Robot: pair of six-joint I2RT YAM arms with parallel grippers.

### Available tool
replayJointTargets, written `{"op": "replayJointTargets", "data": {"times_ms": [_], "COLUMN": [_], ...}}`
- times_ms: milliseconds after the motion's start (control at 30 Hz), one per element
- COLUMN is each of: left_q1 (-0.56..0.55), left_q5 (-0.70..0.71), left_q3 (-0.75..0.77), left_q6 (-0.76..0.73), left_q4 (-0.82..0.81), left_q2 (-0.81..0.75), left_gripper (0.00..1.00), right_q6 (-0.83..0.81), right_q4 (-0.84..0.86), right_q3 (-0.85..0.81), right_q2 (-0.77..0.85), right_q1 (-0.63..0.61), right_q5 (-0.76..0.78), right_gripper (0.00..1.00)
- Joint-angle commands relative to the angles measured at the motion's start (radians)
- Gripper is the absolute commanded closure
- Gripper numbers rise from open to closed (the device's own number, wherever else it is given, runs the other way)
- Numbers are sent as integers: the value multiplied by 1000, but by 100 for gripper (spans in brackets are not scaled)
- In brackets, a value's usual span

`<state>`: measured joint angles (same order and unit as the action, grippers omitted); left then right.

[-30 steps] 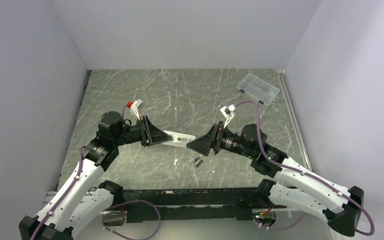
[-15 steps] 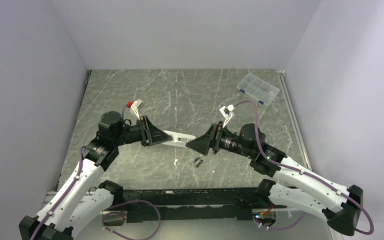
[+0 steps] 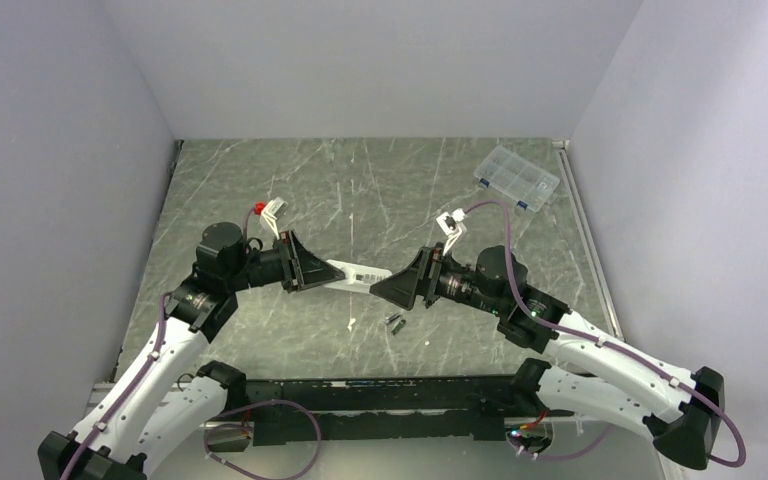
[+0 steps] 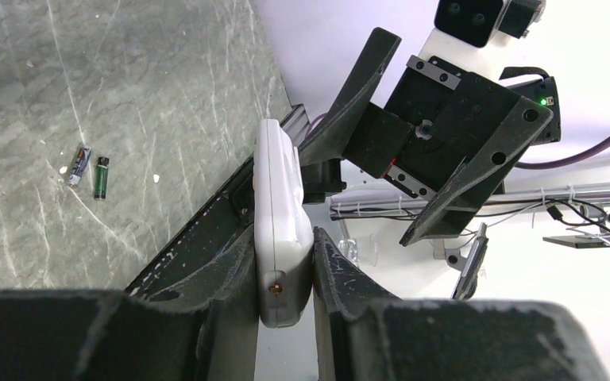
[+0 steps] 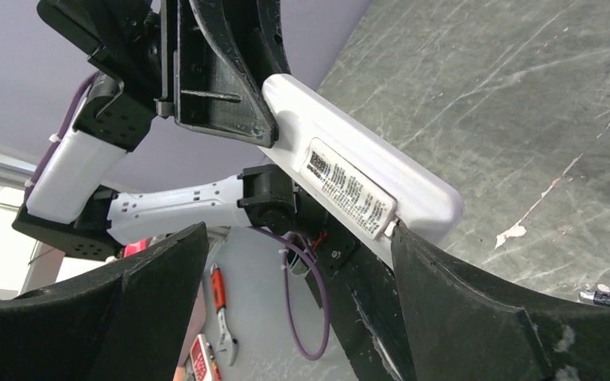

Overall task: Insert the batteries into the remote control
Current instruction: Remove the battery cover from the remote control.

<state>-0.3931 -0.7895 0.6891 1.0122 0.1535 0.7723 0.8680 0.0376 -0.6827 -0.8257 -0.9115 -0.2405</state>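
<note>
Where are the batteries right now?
Top view: the batteries lie together on the table near its centre, just toward the arm bases from the remote and the right gripper.

batteries (image 3: pixel 396 323) tiny specks from above, one cut by right wrist view's edge, remote control (image 5: pixel 417 186) label (image 5: pixel 348 189) unreadable

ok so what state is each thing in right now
remote control, held by one end in the left end effector, off the table
batteries, both lying loose on the table, not loaded
left end effector, shut on the remote control
right end effector, open, straddling the remote control's free end
clear box, lying flat, far right
</note>
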Motion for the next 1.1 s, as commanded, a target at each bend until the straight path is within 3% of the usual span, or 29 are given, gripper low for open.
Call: {"op": "replayJointTargets", "data": {"times_ms": [0,1067], "left_q1": [-3,-3], "left_q5": [-34,-22], "left_q3": [25,14], "left_q6": [14,-14], "left_q4": [-79,-43], "left_q2": [-7,-14], "left_gripper": [100,100], "right_q6": [4,36], "right_q4": [46,184], "right_q3": [-7,-7], "right_q2": [-4,32], "right_q1": [-3,-4], "right_q5": [9,-71], "right_gripper": [12,12]}}
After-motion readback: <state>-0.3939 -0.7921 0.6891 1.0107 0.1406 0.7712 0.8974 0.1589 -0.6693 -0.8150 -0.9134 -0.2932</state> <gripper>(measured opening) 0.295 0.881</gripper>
